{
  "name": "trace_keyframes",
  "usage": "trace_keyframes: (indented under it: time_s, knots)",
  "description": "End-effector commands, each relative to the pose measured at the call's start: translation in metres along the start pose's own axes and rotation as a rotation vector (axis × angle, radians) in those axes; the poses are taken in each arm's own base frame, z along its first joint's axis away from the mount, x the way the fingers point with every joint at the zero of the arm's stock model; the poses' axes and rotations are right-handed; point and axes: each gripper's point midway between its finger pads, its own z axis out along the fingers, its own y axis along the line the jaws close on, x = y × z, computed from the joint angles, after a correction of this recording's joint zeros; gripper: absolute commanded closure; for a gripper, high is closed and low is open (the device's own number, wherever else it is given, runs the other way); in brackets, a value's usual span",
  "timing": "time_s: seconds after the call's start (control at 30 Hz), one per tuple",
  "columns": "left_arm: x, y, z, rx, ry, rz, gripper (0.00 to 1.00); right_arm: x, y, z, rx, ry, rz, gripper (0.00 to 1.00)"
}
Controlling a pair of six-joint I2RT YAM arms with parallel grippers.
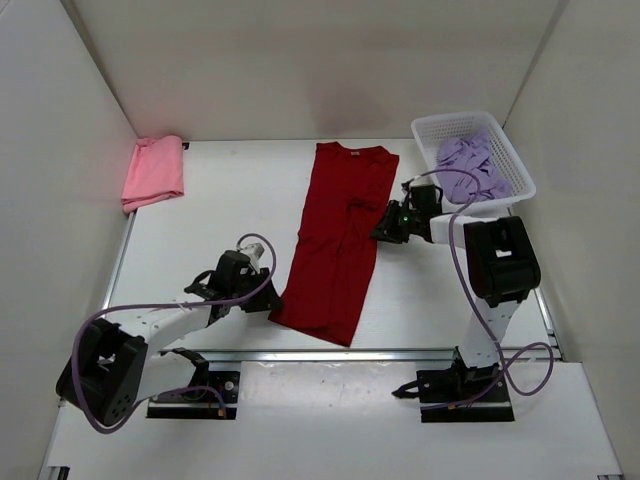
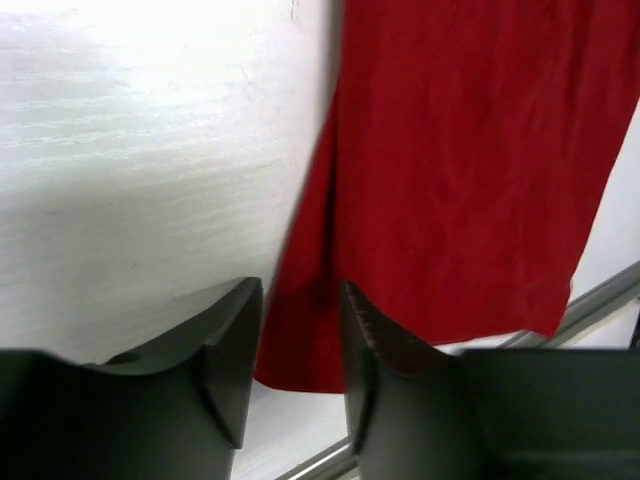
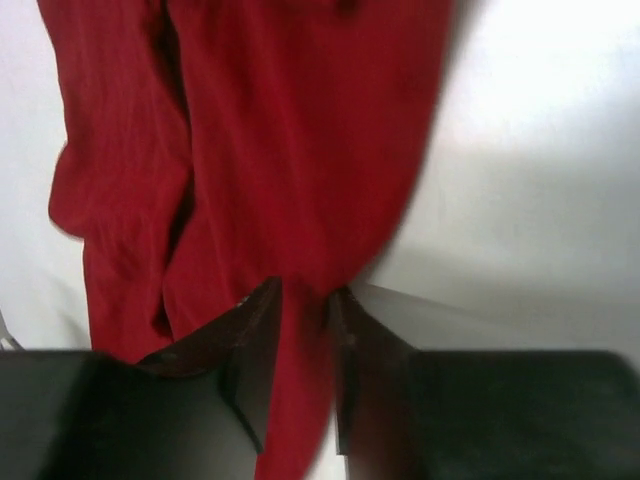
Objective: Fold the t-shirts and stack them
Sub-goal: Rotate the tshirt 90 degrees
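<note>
The dark red t-shirt (image 1: 335,240) lies lengthwise mid-table, folded into a long strip, collar at the far end. My left gripper (image 1: 268,298) sits at its near left corner. In the left wrist view its jaws (image 2: 300,295) stand open, with the red hem (image 2: 450,200) lying beyond and below them. My right gripper (image 1: 383,228) is at the shirt's right edge. It is nearly shut and red fabric (image 3: 280,140) shows in the gap. The pink t-shirt (image 1: 153,170) lies folded at the far left. The lavender t-shirt (image 1: 472,165) lies crumpled in the basket.
A white mesh basket (image 1: 450,118) stands at the far right corner. White walls close in the table on the left, back and right. A metal rail (image 1: 330,353) runs along the near edge, just below the shirt's hem.
</note>
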Motion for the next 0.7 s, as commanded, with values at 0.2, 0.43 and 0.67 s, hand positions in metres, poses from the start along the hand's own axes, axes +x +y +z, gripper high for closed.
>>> trace_keyframes:
  time_s: [0.2,0.43,0.67]
  knots:
    - [0.035,-0.035,-0.002,0.153,0.053,-0.023,0.80,-0.049,0.015,0.026,0.018,-0.003,-0.087,0.99]
    - [0.032,-0.066,-0.026,0.313,0.016,-0.104,0.61,-0.031,0.005,-0.021,0.057,-0.032,-0.068,0.59]
    - [0.001,-0.043,-0.028,0.200,-0.065,-0.031,0.20,0.080,0.010,-0.076,0.034,-0.012,-0.086,0.57]
